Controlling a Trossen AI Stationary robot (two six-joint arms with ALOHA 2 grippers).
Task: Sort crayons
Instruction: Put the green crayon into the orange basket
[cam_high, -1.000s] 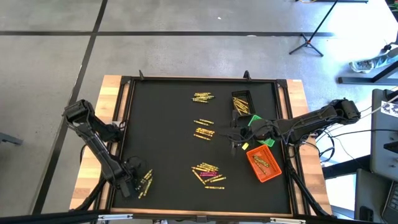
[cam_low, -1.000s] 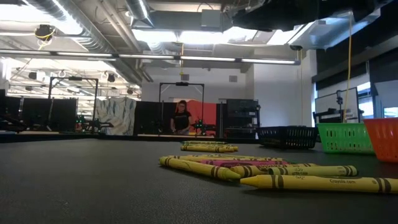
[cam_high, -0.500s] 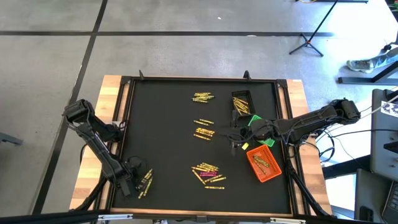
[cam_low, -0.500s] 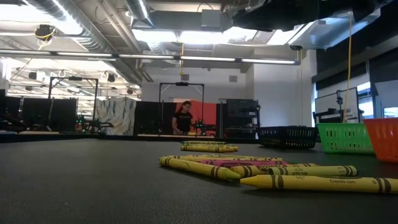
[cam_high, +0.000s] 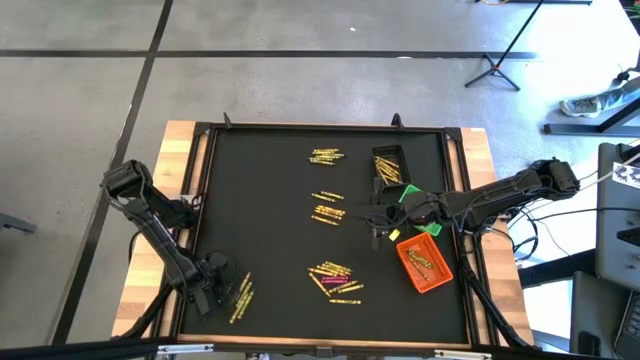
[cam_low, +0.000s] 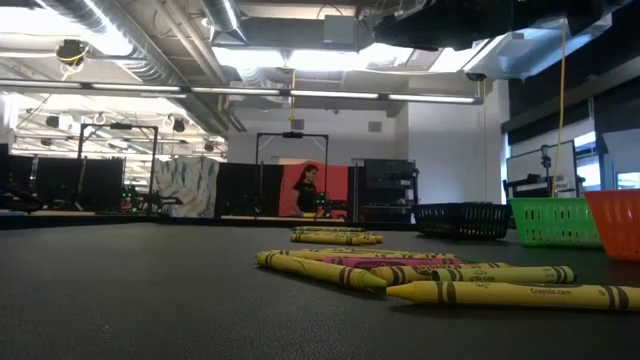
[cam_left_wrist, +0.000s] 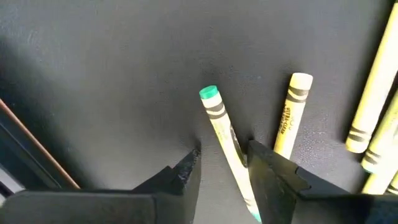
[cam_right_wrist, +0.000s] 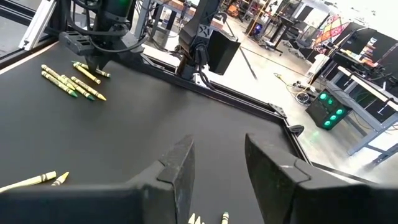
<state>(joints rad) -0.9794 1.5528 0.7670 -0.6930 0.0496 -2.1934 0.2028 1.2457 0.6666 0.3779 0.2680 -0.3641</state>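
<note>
Crayons lie in several small heaps on the black table: far (cam_high: 326, 156), middle (cam_high: 328, 210), near (cam_high: 335, 278) and near left (cam_high: 240, 297). My left gripper (cam_high: 207, 290) points down at the near-left heap, open. A green-tipped crayon (cam_left_wrist: 214, 112) lies flat on the table and runs between its two fingers, close to one of them. A yellow crayon (cam_left_wrist: 289, 118) lies just outside that finger. My right gripper (cam_high: 380, 222) hangs level by the green bin (cam_high: 410, 195), open, with nothing between its fingers (cam_right_wrist: 214, 149). My left gripper comes from above with its fingers on either side of the green-tipped crayon's wrapped middle (cam_left_wrist: 231, 144), lying across it. The crayon runs right along one finger (cam_left_wrist: 264, 165); whether that finger touches it I cannot tell. The crayon lies flat on the table.
A black bin (cam_high: 390, 165) holding crayons, the green bin and an orange bin (cam_high: 425, 265) with a few crayons stand along the table's right side. A raised frame (cam_high: 200, 200) rims the table. A person walks in the room far behind (cam_low: 308, 190).
The near-left heap of crayons beside my left gripper has shifted a little toward the table's right edge and lies more slanted. The person in the room behind has walked to the right.
</note>
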